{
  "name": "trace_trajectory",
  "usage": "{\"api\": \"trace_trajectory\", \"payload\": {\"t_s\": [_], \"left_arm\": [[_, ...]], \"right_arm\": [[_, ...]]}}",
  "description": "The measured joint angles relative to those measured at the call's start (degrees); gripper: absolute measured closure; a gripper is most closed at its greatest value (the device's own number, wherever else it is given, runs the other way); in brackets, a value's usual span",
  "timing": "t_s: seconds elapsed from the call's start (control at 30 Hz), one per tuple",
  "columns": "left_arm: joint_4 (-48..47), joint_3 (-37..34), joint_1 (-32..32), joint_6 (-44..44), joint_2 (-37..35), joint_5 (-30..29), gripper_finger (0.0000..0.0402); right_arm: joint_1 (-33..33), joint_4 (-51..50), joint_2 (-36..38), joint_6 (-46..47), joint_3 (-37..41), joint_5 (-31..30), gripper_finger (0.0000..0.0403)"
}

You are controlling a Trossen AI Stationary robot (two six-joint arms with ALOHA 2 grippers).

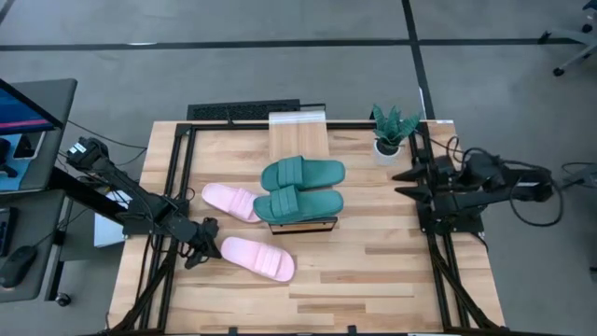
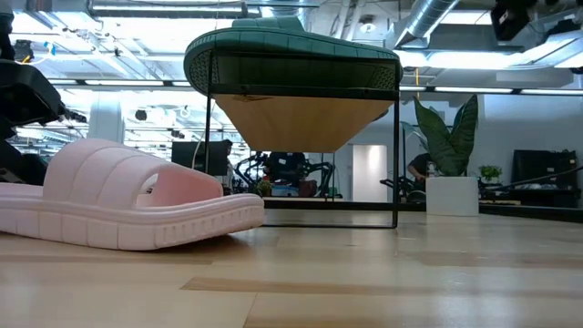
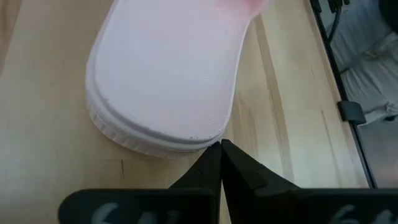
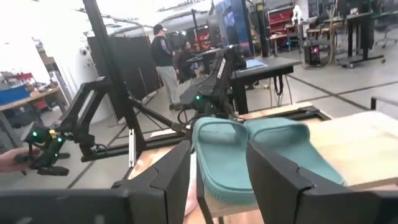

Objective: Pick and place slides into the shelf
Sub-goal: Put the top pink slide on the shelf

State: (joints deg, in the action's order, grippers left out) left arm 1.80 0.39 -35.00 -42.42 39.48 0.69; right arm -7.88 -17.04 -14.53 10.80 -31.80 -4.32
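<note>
Nudging at the near pink slide (image 1: 258,259) on the tabletop (image 1: 373,280), my left hand (image 1: 199,250) has its fingers pressed together at the heel. Next I must spread and grip it. Farther off, two green slides (image 1: 300,187) top the shelf (image 1: 298,135); my right hand (image 1: 403,183) is moving, spread.

two slides (image 1: 300,188) side by side on the shelf (image 1: 298,140), two more slides (image 1: 244,230) on the table (image 1: 373,271) left of it
</note>
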Motion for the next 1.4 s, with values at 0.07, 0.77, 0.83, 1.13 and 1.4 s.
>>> {"api": "trace_trajectory", "payload": {"t_s": [0.07,0.77,0.83,1.13,1.4], "left_arm": [[0.00,0.02,0.00,-0.62,0.00,0.00,0.0401],[2.05,0.02,0.02,-8.77,0.00,-14.11,0.0401],[2.43,0.02,0.02,-8.54,0.00,-17.91,0.0401],[2.58,0.00,0.02,-8.54,-0.02,-18.57,0.0401],[2.80,0.00,0.07,-9.40,-0.02,-21.58,0.0401]], "right_arm": [[-0.02,1.21,0.38,1.52,2.10,0.00,0.0258],[0.02,9.82,0.34,19.49,16.81,-0.12,0.0274],[-0.03,9.51,0.32,19.73,17.39,-0.13,0.0274],[-2.56,3.88,0.25,18.93,18.26,-0.08,0.0274],[-5.37,-0.89,0.18,18.80,18.26,-0.24,0.0275]]}}
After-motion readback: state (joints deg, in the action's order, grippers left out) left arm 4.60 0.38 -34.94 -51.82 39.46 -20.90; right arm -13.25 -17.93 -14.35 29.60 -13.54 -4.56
